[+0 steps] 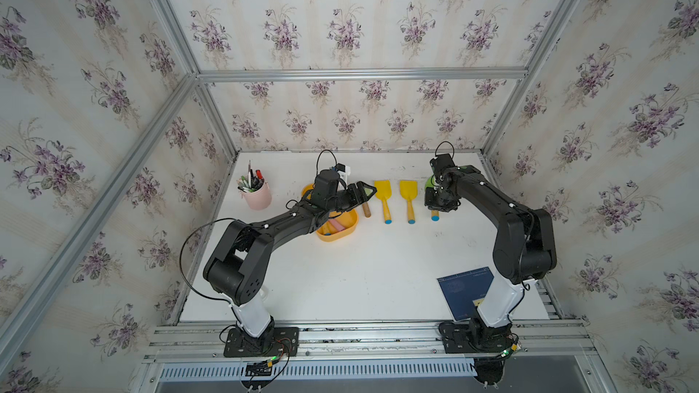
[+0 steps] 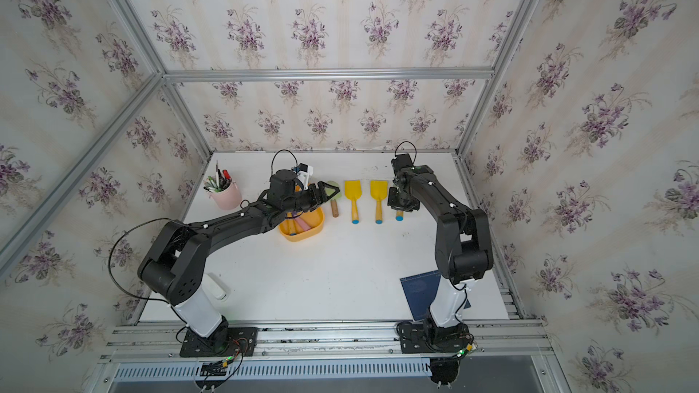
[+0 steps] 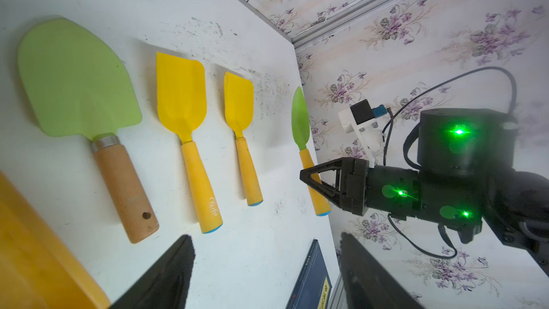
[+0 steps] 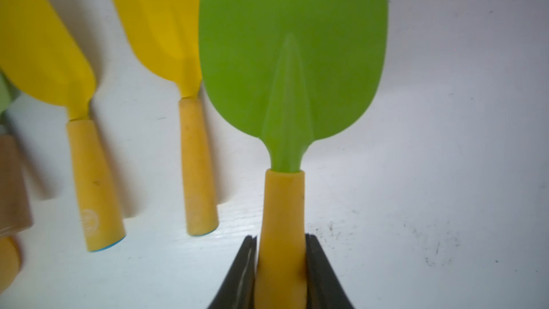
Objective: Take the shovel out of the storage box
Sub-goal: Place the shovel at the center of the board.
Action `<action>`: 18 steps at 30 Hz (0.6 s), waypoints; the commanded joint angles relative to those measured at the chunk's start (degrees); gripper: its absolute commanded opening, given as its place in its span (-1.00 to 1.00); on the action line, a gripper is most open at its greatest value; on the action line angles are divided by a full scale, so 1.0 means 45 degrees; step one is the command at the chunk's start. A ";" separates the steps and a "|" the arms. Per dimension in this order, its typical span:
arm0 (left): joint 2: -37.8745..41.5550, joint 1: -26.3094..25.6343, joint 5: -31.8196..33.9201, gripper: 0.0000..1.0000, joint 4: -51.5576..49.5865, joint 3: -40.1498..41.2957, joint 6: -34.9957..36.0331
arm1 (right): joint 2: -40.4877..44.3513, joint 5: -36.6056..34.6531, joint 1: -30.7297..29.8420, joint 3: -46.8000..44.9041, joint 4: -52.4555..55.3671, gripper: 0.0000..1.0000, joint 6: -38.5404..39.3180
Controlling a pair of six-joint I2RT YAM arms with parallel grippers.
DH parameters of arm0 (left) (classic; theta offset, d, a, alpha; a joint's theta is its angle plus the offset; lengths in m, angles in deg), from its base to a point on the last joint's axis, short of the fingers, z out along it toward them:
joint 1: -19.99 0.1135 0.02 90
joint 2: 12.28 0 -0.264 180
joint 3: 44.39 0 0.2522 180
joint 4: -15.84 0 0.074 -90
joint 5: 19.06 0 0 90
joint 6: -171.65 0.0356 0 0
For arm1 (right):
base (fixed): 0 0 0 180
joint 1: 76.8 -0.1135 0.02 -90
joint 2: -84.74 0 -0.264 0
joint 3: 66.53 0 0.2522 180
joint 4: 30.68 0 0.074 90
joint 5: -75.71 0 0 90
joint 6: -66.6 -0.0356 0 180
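Jaws: left gripper (image 3: 266, 236) spread, right gripper (image 4: 280, 236) pinching green shovel (image 4: 292, 54) handle | storage box (image 1: 336, 238): pink piece (image 1: 337, 225) and yellow handle visible, rest hidden under left arm (image 1: 287, 221)

This is looking like a robotics lab cell, not a lived-in room. Bare aluminium framing (image 1: 359, 74) is holding up wall panels (image 1: 340, 13) that are wearing purple-flowered wallpaper, like a mock home backdrop. Two black robot arms (image 1: 280, 221) are standing bolted to a slotted metal rail (image 1: 359, 334) at the front edge of a scuffed white table (image 1: 378, 277), with green status lights (image 3: 459, 131) glowing on their joints. A pink pen cup (image 1: 258, 195) and toy shovels (image 1: 383, 198) are sitting on the table.
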 commanded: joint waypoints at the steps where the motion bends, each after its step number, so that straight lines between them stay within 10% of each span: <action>1: -0.0085 -0.0053 -0.0023 0.53 -0.0764 -0.0346 0.0979 | -0.0553 0.0587 0.0336 0.0081 -0.0491 -0.78 0.0486; 18: 0.0073 -0.0054 0.0044 0.53 -0.1568 -0.0284 0.1559 | -0.3082 0.1198 0.1068 0.1418 -0.0694 -0.69 0.1345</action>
